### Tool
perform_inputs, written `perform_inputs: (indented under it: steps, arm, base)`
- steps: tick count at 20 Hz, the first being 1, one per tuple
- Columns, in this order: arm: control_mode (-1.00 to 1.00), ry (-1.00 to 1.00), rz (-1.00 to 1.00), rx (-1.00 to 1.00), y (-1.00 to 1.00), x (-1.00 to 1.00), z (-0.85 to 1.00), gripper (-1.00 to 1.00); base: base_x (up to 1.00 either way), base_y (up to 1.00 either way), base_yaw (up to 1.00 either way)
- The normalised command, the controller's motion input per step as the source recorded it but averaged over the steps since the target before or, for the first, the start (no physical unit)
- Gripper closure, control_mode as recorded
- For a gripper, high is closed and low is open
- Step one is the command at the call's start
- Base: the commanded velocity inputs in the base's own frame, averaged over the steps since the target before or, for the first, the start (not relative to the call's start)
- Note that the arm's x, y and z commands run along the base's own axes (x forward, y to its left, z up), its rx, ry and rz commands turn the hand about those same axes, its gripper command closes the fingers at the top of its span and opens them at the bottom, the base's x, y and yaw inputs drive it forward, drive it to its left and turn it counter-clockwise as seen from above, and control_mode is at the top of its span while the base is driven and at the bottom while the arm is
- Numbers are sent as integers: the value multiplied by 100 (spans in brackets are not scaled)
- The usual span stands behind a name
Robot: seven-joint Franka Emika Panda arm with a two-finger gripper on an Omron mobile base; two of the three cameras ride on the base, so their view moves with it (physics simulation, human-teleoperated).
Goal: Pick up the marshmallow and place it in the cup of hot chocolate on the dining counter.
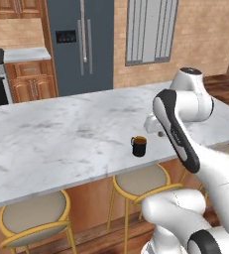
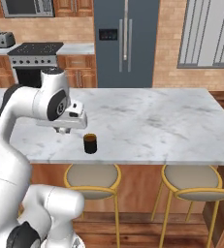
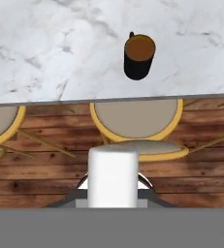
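One cup (image 3: 138,56) near dining counter (image 3: 45,58) edge.

The dining counter (image 2: 147,116) lies bare around the cup of hot chocolate (image 2: 89,144), which stands alone near the front edge; nothing else rises from the slab, so the way over it is open at 12, 3 and 9 o'clock from the cup. The gripper (image 2: 64,129), closed around the marshmallow (image 3: 112,175), hangs at the cup's 10 o'clock in the right base view, apart from it, with clear air between. Below the edge at 6 o'clock, round stools (image 2: 92,176) crowd the floor space
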Motion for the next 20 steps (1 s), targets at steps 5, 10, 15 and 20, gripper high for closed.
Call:
perform_inputs:
  steps: [5, 10, 15, 20]
  arm:
    - [-100, 17, 0, -1, 0, 55, -30, 100]
    - [-100, 5, 0, -14, -11, 56, -49, 100]
    - [-100, 0, 0, -15, -9, 43, -59, 100]
    - [-100, 0, 0, 3, 0, 31, -16, 100]
  base:
    - [0, 0, 0]
    - [0, 0, 0]
    - [0, 0, 0]
    - [0, 0, 0]
